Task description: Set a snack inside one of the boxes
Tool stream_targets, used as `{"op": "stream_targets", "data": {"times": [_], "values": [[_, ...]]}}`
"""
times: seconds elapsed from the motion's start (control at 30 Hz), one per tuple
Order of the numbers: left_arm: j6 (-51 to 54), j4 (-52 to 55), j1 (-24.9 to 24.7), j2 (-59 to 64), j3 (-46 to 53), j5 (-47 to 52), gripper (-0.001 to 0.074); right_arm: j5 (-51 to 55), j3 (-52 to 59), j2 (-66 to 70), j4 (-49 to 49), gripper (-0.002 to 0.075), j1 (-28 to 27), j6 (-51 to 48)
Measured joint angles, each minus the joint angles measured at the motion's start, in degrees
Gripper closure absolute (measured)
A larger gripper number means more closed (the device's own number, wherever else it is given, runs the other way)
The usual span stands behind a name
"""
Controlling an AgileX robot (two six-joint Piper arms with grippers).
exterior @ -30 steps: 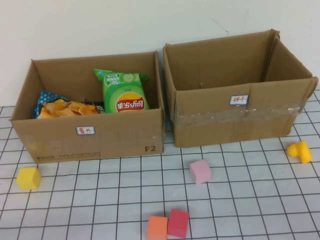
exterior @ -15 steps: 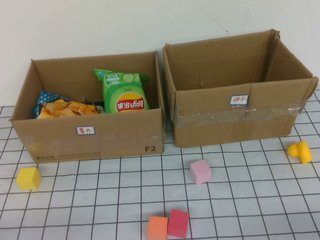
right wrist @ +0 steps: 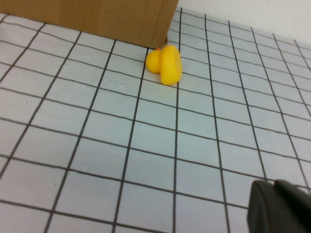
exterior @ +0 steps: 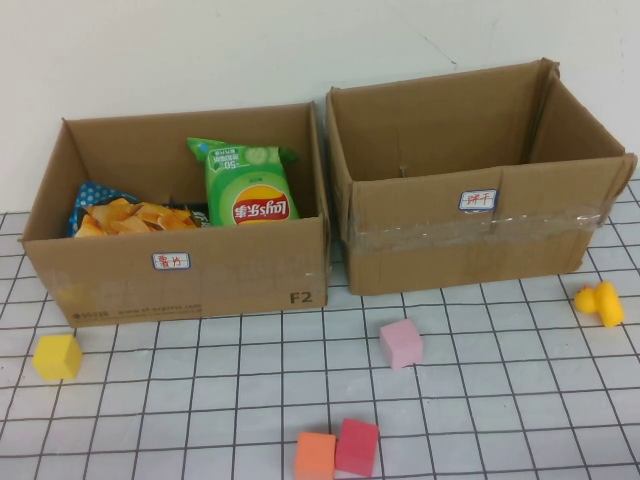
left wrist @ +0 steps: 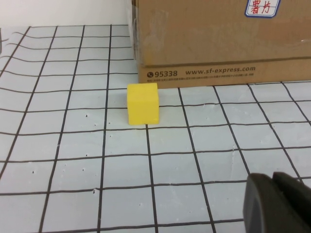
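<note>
**A:** From the high view, what do your boxes hold?

**B:** Your left box (exterior: 175, 275) holds a green chip bag (exterior: 250, 185) standing upright against its back wall, and beside it a blue chip bag (exterior: 125, 215) lying flat with orange chips printed on it. Your right box (exterior: 470, 240) shows only bare cardboard inside. On the gridded table (exterior: 200, 400) in front you have a yellow cube (exterior: 57, 357), a pink cube (exterior: 401, 343), an orange cube (exterior: 315, 456) touching a red cube (exterior: 356, 446), and a yellow duck (exterior: 600, 303). Neither arm shows here.

**A:** And my left wrist view?

**B:** The left gripper (left wrist: 281, 204) sits low over the table, fingers together and holding nothing. The yellow cube (left wrist: 143, 103) stands well ahead of it, just in front of the left box (left wrist: 214, 43).

**A:** The right wrist view?

**B:** The right gripper (right wrist: 279, 208) is likewise closed and empty above the table. The yellow duck (right wrist: 165, 64) lies by the corner of the right box (right wrist: 97, 17), apart from the fingers.
</note>
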Motion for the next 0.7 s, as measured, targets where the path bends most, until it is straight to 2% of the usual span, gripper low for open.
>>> {"op": "stream_targets", "data": {"times": [0.37, 0.7], "values": [[0.1, 0.0, 0.0, 0.0, 0.0, 0.0, 0.0736, 0.0, 0.0, 0.0, 0.3, 0.0726, 0.0, 8.9], [0.9, 0.0, 0.0, 0.0, 0.0, 0.0, 0.0736, 0.1, 0.0, 0.0, 0.1, 0.0726, 0.0, 9.8]]}}
